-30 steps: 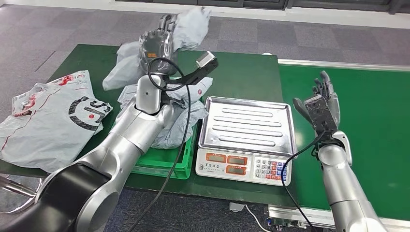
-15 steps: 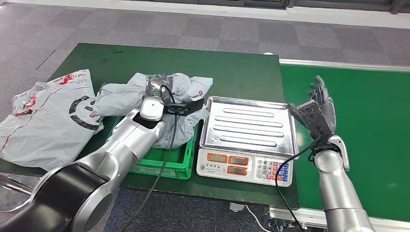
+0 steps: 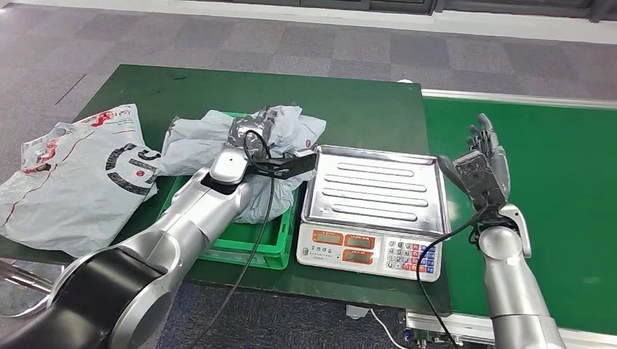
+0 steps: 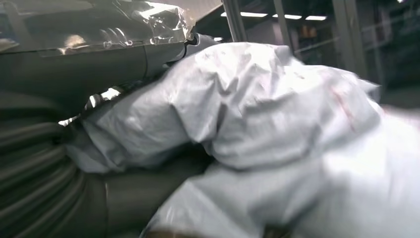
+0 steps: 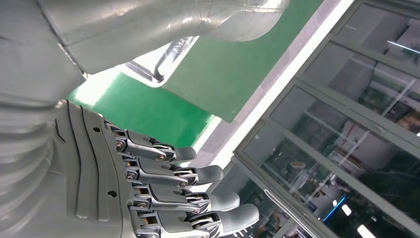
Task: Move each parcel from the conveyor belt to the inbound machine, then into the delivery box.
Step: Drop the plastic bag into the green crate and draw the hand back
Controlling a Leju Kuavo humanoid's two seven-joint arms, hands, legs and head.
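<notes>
While gripped, the grey parcel (image 3: 287,127) wraps the left robot hand (image 3: 251,131).

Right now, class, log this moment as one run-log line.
left hand: holds grey parcel over green crate | right hand: open, raised over belt | scale: tray bare

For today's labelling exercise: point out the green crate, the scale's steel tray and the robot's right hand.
green crate (image 3: 251,251), head view, front wall.
steel tray (image 3: 372,190), head view, ribbed middle.
right hand (image 3: 483,163), head view, back of the hand, fingers spread.
</notes>
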